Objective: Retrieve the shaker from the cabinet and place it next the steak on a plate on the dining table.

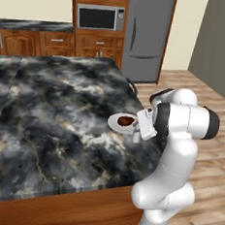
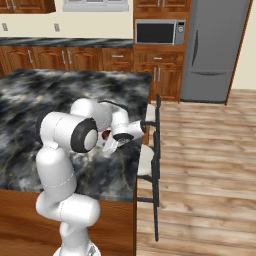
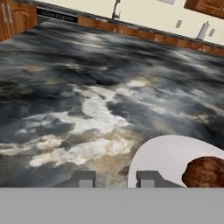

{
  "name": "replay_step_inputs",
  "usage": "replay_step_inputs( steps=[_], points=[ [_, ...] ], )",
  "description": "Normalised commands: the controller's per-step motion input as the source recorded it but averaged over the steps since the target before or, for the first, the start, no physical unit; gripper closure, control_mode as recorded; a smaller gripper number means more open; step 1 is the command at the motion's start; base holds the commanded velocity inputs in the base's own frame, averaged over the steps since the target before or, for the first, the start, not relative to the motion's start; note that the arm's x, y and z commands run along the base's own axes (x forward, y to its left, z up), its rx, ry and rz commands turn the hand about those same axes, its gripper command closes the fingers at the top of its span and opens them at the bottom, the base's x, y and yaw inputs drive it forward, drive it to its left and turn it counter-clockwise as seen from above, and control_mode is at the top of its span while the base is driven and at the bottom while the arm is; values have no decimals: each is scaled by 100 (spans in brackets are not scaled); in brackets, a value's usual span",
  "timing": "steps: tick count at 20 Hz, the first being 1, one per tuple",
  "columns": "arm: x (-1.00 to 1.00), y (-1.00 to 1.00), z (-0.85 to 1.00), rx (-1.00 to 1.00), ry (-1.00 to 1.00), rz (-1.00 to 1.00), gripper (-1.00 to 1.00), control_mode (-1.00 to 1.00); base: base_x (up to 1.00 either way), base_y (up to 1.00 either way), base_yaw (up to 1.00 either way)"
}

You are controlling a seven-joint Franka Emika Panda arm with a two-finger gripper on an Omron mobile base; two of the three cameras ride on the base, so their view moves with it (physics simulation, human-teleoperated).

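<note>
On the dining table (image 1: pixel 61 109), near its right edge, a white plate (image 1: pixel 112 120) carries the dark red steak (image 1: pixel 126 120). My gripper (image 1: pixel 138 132) hangs low at the plate's right rim. Nothing sits between its fingers, and the jaws are open. In the hand view the two fingertips (image 3: pixel 83 179) rise just left of the plate (image 3: pixel 166 157) and the steak (image 3: pixel 205 172), over marble; the shaker is not in view there. From the right base view my arm covers most of the plate, with the steak (image 2: pixel 106 134) peeking out.
Dark bar stools (image 2: pixel 151 150) stand along the table's right side over the wooden floor. At the back are a microwave (image 1: pixel 100 17), a grey fridge (image 1: pixel 144 34) and a marble counter with drawers (image 1: pixel 35 26). The broad marble top stretches left of the plate.
</note>
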Motion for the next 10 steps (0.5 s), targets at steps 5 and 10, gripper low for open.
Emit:
replay_step_inputs(
  steps=[5,10],
  points=[
    [-30,22,-36,-1,-7,3,100,-100,0,0,0],
    [-20,7,-27,0,-3,2,-100,-100,0,0,0]
  ],
)
